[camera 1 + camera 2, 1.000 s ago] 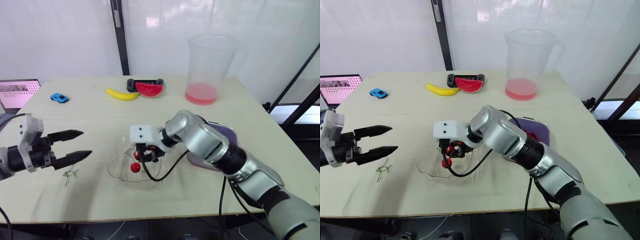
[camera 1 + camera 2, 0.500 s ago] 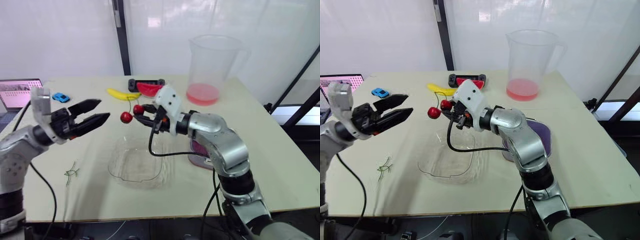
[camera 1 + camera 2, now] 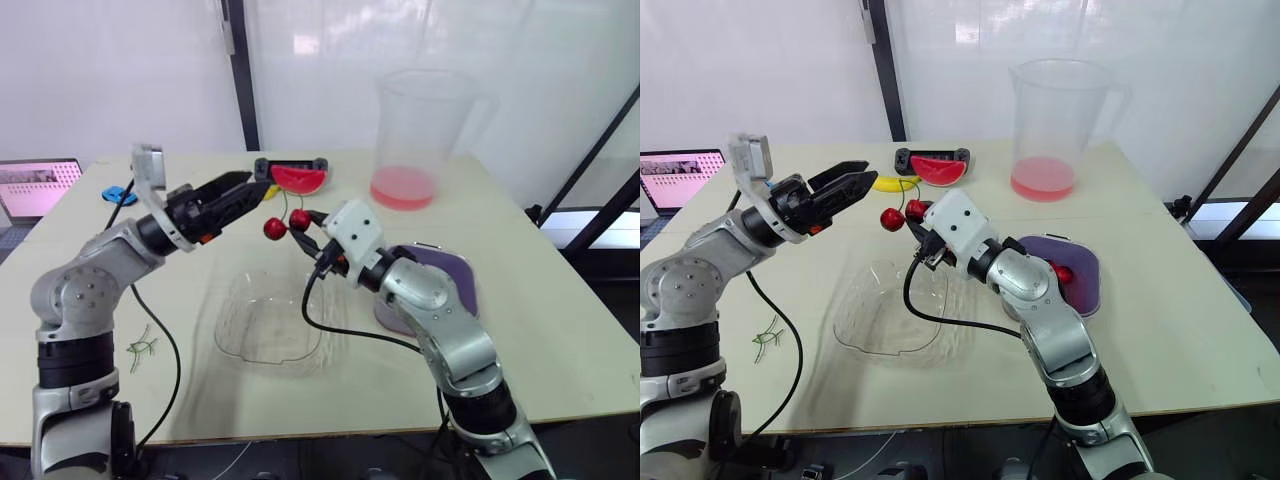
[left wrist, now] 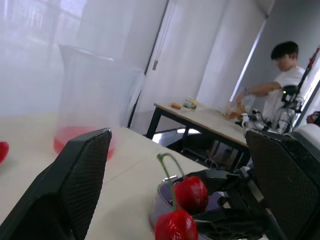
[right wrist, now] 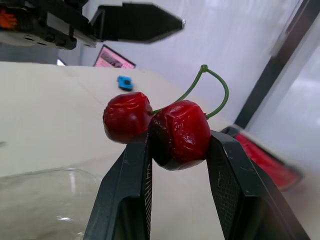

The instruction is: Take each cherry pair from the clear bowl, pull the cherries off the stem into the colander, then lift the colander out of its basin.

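Note:
My right gripper (image 3: 302, 222) is shut on one red cherry (image 5: 179, 134) of a cherry pair, held in the air above the clear bowl (image 3: 268, 328). The second cherry (image 3: 274, 229) hangs free beside it, joined by the green stem (image 5: 212, 81). My left gripper (image 3: 258, 185) is open, its tips just left of and slightly above the pair, not touching it. In the left wrist view the pair (image 4: 190, 194) sits between and beyond the two fingers (image 4: 80, 185). The purple colander (image 3: 1080, 285) lies to the right with cherries inside.
At the back stand a clear pitcher (image 3: 415, 130) with pink liquid, a watermelon slice (image 3: 298, 178), a banana (image 3: 895, 184) and a blue toy car (image 3: 117, 194). A laptop (image 3: 678, 166) is at far left. A loose green stem (image 3: 140, 346) lies on the table.
My right gripper lifted the cherry pair out of the bowl and shifted it slightly right. My left arm swung up and rightwards, bringing its open fingers close to the pair.

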You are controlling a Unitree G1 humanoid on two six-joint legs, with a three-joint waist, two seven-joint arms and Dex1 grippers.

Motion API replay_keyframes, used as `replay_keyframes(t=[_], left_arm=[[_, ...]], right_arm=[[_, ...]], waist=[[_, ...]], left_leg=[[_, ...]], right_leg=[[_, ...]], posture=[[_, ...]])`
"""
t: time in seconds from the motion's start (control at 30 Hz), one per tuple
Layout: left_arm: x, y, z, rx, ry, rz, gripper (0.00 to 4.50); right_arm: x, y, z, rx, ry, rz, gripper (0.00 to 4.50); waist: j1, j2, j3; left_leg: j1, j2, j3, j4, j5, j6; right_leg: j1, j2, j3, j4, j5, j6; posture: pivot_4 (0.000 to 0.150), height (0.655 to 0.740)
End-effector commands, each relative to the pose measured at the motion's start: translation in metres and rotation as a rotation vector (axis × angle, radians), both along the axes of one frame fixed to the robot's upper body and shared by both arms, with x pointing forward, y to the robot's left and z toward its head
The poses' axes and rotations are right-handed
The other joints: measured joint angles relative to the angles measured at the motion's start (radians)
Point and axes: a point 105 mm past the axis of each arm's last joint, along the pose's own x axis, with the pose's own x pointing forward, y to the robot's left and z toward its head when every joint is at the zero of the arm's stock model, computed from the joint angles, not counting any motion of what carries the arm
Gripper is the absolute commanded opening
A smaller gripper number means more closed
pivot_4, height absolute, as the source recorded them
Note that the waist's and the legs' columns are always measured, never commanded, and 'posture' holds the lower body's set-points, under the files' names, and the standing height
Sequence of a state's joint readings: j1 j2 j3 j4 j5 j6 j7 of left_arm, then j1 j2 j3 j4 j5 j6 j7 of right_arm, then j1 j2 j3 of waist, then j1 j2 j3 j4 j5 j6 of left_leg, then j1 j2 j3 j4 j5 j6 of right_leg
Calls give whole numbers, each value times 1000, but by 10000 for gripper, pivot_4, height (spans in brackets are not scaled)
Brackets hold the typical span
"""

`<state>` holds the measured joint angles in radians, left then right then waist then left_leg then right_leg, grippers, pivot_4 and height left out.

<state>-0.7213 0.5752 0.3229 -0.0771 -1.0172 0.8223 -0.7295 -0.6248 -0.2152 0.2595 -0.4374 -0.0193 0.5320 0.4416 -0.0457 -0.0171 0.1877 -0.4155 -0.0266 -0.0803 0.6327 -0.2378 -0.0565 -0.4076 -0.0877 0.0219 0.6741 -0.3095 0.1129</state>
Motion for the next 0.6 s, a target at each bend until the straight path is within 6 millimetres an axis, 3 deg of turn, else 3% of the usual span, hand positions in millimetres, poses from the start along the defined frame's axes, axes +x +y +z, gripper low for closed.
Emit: replay_keyframes(t=[0.03, 0.6], left_arm=[[-5, -11, 10, -11, -15, -47, 45000], [-6, -42, 28, -149, -38, -137, 45000]], right_arm=[[-10, 0, 18, 36, -137, -4, 15654], [-17, 7, 25, 51, -266, 33, 15654]], waist=[[0, 0, 0], [1, 0, 0]], left_leg=[[0, 0, 0, 0, 1, -1], [0, 0, 0, 0, 2, -4]], right_leg=[[0, 0, 0, 0, 0, 0], [1, 0, 0, -1, 0, 0]], posture=[[1500, 7400], [1500, 7400]])
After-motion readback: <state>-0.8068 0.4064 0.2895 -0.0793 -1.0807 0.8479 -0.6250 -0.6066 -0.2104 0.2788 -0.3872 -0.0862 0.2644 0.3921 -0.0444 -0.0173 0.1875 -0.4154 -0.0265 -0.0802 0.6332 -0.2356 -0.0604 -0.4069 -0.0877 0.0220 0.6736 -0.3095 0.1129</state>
